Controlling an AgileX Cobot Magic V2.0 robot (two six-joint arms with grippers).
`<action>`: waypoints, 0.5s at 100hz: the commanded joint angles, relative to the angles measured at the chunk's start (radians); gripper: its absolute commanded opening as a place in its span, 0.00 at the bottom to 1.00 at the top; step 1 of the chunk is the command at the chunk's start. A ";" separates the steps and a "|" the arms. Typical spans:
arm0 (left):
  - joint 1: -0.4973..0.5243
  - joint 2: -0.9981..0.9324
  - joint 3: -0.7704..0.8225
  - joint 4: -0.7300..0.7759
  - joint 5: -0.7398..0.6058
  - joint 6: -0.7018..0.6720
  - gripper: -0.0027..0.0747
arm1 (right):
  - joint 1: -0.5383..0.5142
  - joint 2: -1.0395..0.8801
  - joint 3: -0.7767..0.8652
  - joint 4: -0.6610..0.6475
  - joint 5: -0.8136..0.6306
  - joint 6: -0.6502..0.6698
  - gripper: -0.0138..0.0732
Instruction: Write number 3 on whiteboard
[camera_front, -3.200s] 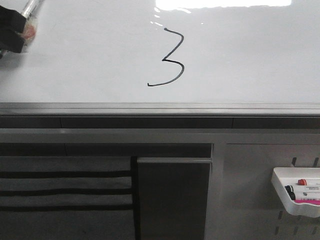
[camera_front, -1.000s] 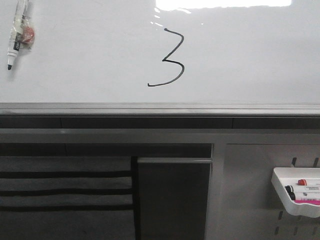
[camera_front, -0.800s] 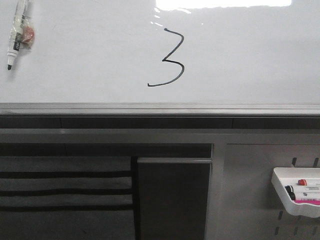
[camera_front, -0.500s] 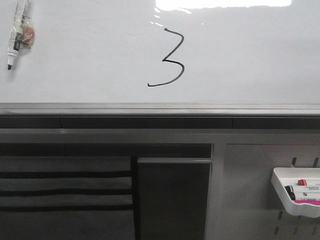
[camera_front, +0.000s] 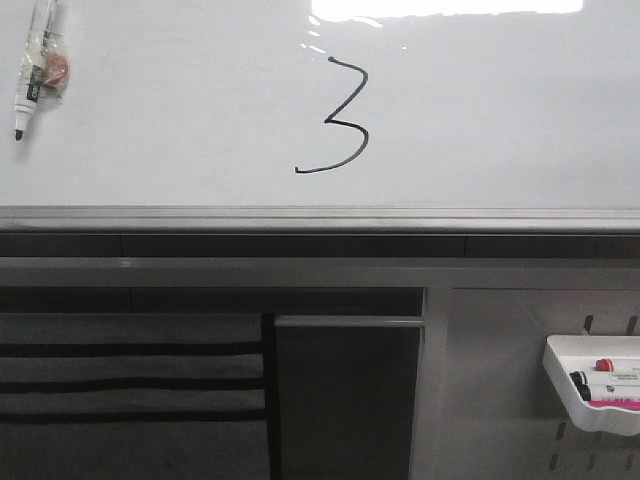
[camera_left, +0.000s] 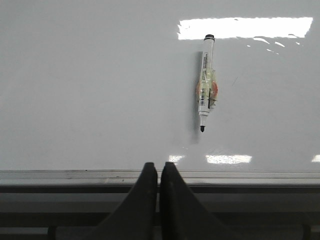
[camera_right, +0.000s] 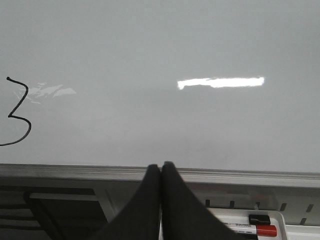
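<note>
A thin black number 3 (camera_front: 340, 118) with a long tail running left stands on the glossy whiteboard (camera_front: 500, 120), and part of it shows in the right wrist view (camera_right: 17, 117). A white marker (camera_front: 34, 65) with a black tip is held to the board at the far left; the left wrist view shows it too (camera_left: 205, 82). My left gripper (camera_left: 159, 167) is shut and empty, back at the board's grey edge rail (camera_left: 75, 175), apart from the marker. Shut and empty as well, my right gripper (camera_right: 161, 167) sits over the rail. Neither arm shows in the front view.
Below the board's rail (camera_front: 320, 218) hangs a grey pegboard panel (camera_front: 500, 380) with a white tray (camera_front: 590, 385) holding spare markers (camera_right: 257, 230). A dark grey block (camera_front: 345, 395) and striped grey panel (camera_front: 130, 385) sit lower left.
Over three seconds ago my left gripper was at the board's far left on the marker; since then it has left the front view and the marker stays still on the board.
</note>
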 joint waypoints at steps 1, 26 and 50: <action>0.002 -0.016 0.008 0.174 -0.083 -0.182 0.01 | -0.007 0.003 -0.026 0.001 -0.074 -0.003 0.08; 0.004 -0.028 0.008 -0.079 -0.081 0.068 0.01 | -0.007 0.003 -0.026 0.001 -0.074 -0.003 0.08; 0.004 -0.028 0.008 -0.057 -0.100 0.091 0.01 | -0.007 0.003 -0.026 0.001 -0.074 -0.003 0.08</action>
